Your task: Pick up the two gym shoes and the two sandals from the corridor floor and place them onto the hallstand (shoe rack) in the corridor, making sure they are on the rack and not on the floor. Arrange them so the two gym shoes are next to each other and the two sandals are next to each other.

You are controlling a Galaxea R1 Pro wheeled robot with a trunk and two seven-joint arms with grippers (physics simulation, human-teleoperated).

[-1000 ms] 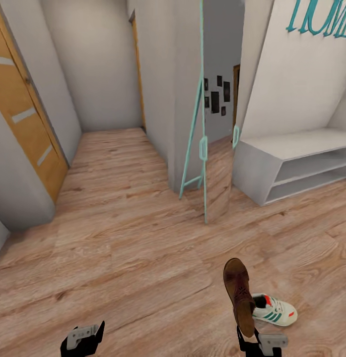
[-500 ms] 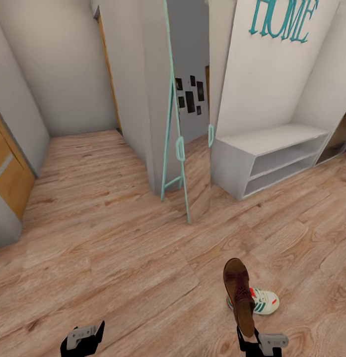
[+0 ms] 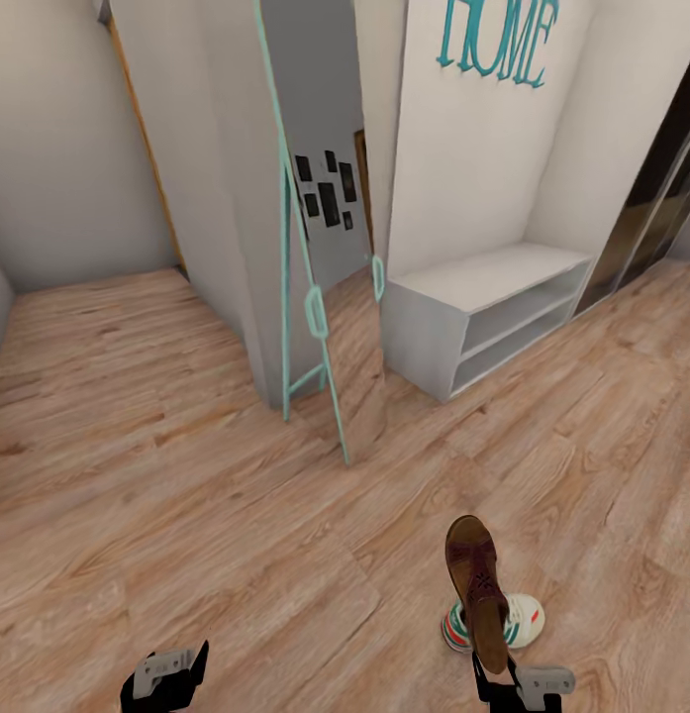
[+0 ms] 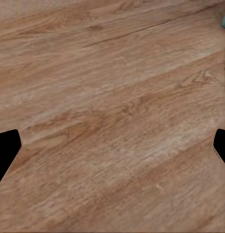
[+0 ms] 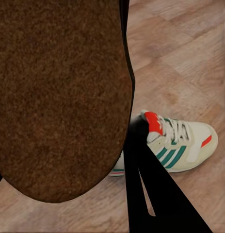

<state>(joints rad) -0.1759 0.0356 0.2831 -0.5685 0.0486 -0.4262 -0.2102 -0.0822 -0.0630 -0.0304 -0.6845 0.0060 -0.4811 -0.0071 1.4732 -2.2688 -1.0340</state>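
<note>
My right gripper (image 3: pixel 495 681) is shut on the heel end of a dark brown sandal (image 3: pixel 476 579), which stands upright, toe up, above the corridor floor (image 3: pixel 186 495). In the right wrist view its brown sole (image 5: pixel 59 97) is close to the camera. One cream-white gym shoe (image 3: pixel 524 619) with green stripes and red accents lies on the floor just behind the sandal, partly hidden by it; the same gym shoe (image 5: pixel 185 143) appears past the sandal in the right wrist view. My left gripper (image 3: pixel 166 678) hangs open and empty over bare planks. The hallstand is in view.
A pale low bench (image 3: pixel 483 287) with two open shelf tiers stands against the wall under teal "HOME" letters (image 3: pixel 493 40). A teal-framed standing mirror (image 3: pixel 315 297) leans at a wall corner. A dark glass door (image 3: pixel 651 198) is at the far right.
The camera has turned, so the bench, mirror and walls have slid left in the picture. The gym shoe now sits more behind the held sandal. Both grippers keep their pose.
</note>
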